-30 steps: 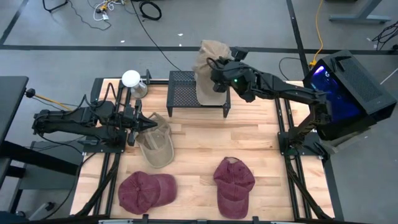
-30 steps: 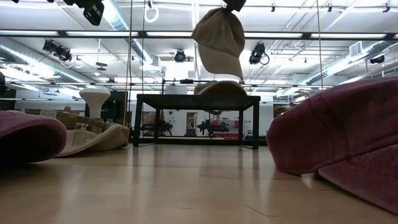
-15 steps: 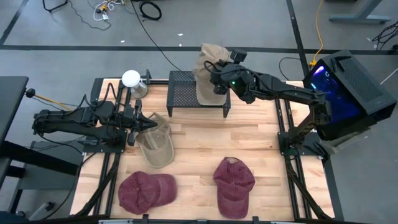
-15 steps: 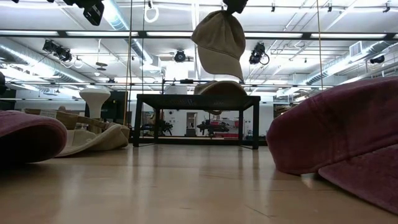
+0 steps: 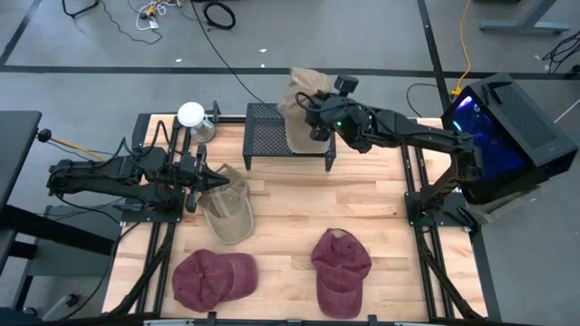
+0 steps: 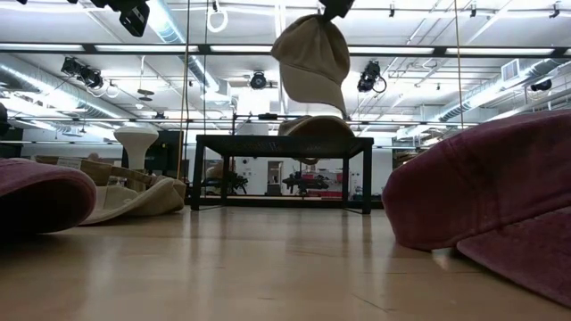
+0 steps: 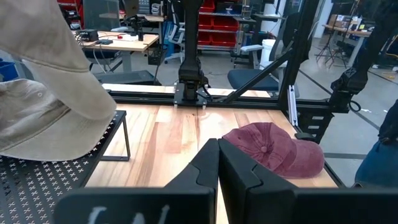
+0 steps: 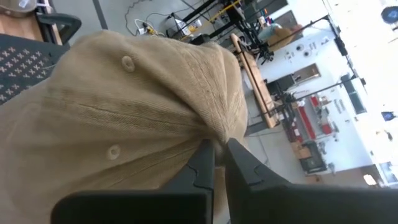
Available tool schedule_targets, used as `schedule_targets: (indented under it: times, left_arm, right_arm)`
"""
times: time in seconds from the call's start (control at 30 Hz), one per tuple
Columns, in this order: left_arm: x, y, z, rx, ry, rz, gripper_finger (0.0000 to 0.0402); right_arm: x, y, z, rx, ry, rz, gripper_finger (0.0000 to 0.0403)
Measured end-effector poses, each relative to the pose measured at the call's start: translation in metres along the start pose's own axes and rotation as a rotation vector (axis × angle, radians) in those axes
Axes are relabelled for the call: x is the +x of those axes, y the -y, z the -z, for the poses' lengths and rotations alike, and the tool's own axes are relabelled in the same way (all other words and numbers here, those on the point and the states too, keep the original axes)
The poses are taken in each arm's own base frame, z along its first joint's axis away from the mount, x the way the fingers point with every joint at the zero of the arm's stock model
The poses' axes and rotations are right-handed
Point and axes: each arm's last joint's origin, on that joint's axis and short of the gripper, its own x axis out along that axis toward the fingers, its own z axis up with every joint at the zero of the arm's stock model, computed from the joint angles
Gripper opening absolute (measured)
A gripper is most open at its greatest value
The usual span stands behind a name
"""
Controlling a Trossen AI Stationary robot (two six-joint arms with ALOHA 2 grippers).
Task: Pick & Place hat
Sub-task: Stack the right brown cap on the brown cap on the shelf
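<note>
Pinching a fold of cloth at the crown, the right fingers are closed on the tan hat, which hangs below them by that pinch with its brim lowest. From the high view the right fingers sit over the far right end of the black mesh rack, and the tan hat spreads from them toward the rack's back edge. In the low view the hanging hat is well above the rack, apart from it, and directly under it a second tan hat already rests on the rack top. So the relation that matters, as I judge it, is straight down: the held hat is above the resting one, its long line running from the pinched crown down to the brim tip, and lowering it would lay it onto or beside that hat.

The right arm is plainly the nearer one. The left fingers are pressed shut on nothing at the left side of the surface, just beside a third tan hat lying there. 2 maroon hats lie at the near edge, well apart from the rack.

The held hat looks soft and washed, a faded khaki with stitched panels, small eyelets and a curved brim, limp enough to sag and swing.
</note>
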Motion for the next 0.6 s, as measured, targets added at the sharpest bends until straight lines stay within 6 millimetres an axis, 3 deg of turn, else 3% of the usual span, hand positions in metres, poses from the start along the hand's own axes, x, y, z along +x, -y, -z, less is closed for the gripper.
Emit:
schedule_targets:
  times: [0.6]
  left_arm:
    - [0.000,0.000,0.000,0.000,0.000,0.000,0.0014]
  right_arm:
    - [0.020,-0.017,0.001,-0.036,-0.078,0.018,0.0009]
